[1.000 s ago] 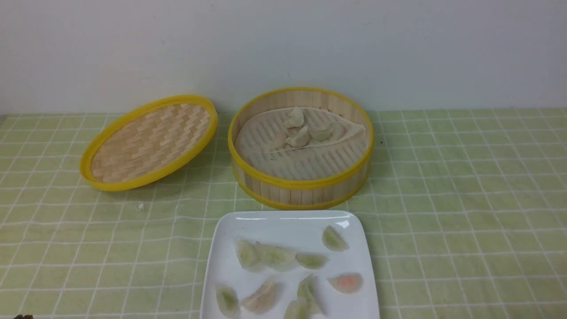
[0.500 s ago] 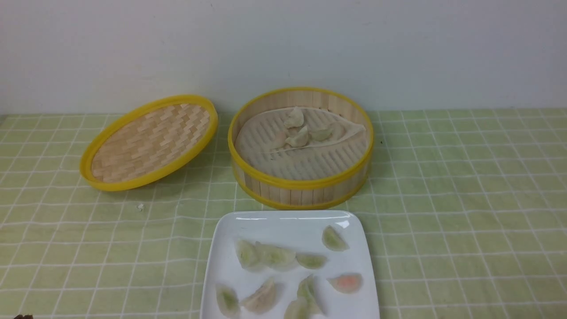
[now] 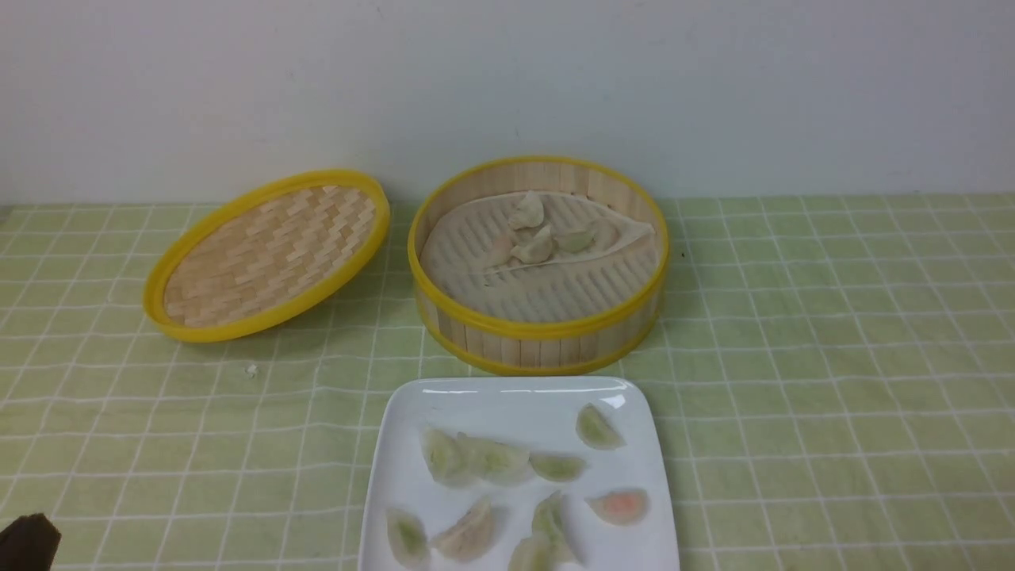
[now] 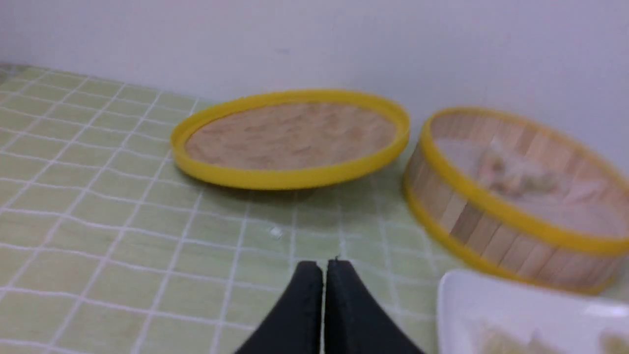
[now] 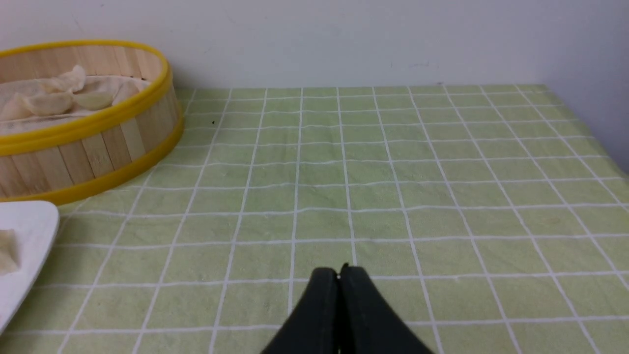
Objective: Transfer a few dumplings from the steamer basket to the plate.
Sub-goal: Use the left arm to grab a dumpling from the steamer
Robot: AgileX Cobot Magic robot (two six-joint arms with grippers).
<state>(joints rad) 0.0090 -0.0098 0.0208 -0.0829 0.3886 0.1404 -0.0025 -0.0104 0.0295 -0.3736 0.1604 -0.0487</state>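
The steamer basket (image 3: 539, 333) stands at the middle back with a few dumplings (image 3: 533, 238) on its pale liner. The white square plate (image 3: 515, 396) lies in front of it and holds several dumplings (image 3: 484, 458). My left gripper (image 4: 324, 268) is shut and empty, low over the cloth left of the plate; only its dark tip (image 3: 28, 539) shows in the front view's lower left corner. My right gripper (image 5: 339, 273) is shut and empty over the cloth right of the basket (image 5: 98, 147); it is out of the front view.
The woven yellow-rimmed lid (image 3: 266, 254) leans tilted left of the basket. A small white crumb (image 3: 251, 369) lies on the green checked cloth (image 3: 833, 357). A white wall runs behind the table.
My left gripper's tip has risen further into the front view's lower left corner. The dumplings, basket, plate and lid have not moved.
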